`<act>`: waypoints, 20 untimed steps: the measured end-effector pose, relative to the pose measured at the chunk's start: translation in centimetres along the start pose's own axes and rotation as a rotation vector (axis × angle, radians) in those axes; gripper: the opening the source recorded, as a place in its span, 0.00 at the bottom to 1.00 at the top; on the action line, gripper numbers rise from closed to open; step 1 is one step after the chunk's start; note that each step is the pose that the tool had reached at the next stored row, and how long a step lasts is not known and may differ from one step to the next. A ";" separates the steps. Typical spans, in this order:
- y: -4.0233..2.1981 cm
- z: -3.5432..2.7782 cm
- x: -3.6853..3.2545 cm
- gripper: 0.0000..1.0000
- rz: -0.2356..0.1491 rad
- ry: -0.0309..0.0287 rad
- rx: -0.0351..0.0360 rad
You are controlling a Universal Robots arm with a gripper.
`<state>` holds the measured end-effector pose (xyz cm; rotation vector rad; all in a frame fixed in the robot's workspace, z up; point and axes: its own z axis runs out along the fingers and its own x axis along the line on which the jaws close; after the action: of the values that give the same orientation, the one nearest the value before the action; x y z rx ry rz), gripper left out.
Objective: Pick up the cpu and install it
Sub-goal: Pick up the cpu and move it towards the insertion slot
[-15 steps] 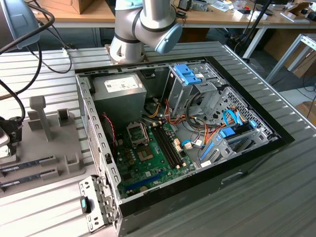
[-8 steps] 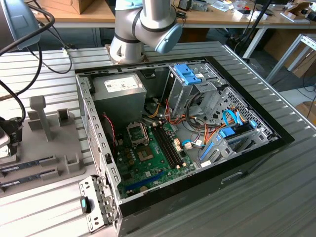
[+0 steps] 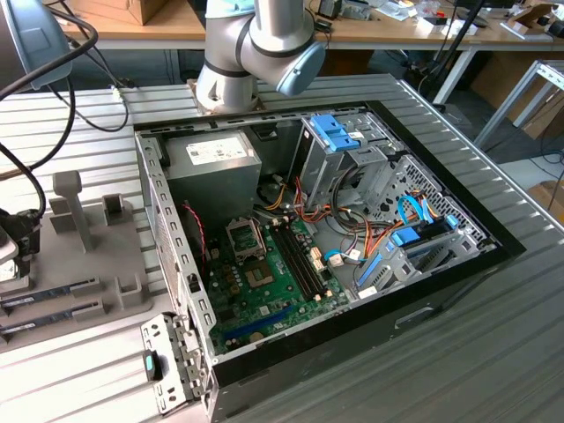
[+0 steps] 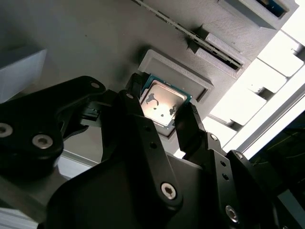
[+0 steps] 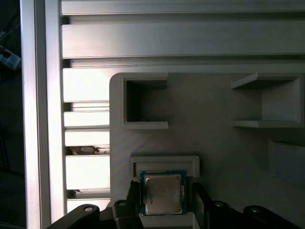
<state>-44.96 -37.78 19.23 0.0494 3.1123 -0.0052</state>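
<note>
gripper [image 5: 167, 192]: open; black fingers [image 5: 200, 206] spread to either side of the cpu, one at each opposite edge; in both wrist views it hangs just over the chip [image 4: 162, 98]; whether the pads touch the chip cannot be told
cpu [image 5: 163, 193]: flat square chip, silvery top, thin green rim; lies flat in its pocket, between the fingers [image 4: 190, 129]; top face catches light [image 4: 162, 102]
cpu pocket [image 5: 164, 161]: raised grey frame around the chip, part of the tray
tray [image 3: 132, 264]: grey moulded fixture on the table, at the exterior view's left, just beside the case; carries upright posts and open box-shaped pockets [image 5: 143, 102]
memory sticks [image 3: 53, 291]: two long narrow boards in slots at the near end of the tray
computer case [image 3: 352, 335]: lies open-side up, at centre of the exterior view
motherboard [image 3: 264, 282]: green, in the case floor
cpu socket [image 3: 247, 238]: metal-framed, toward the board's far end
arm [image 3: 264, 44]: grey joints, blue cap, at the far side
table [image 3: 441, 370]: ribbed aluminium slats
</note>
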 end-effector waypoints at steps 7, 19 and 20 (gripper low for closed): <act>0.00 0.01 0.00 0.47 0.000 0.0000 0.0000; 0.00 -0.36 -0.01 0.47 0.000 -0.0001 0.0000; 0.00 -0.45 -0.01 0.47 0.000 0.0000 0.0001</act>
<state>-44.96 -37.78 19.68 0.0494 3.1124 -0.0053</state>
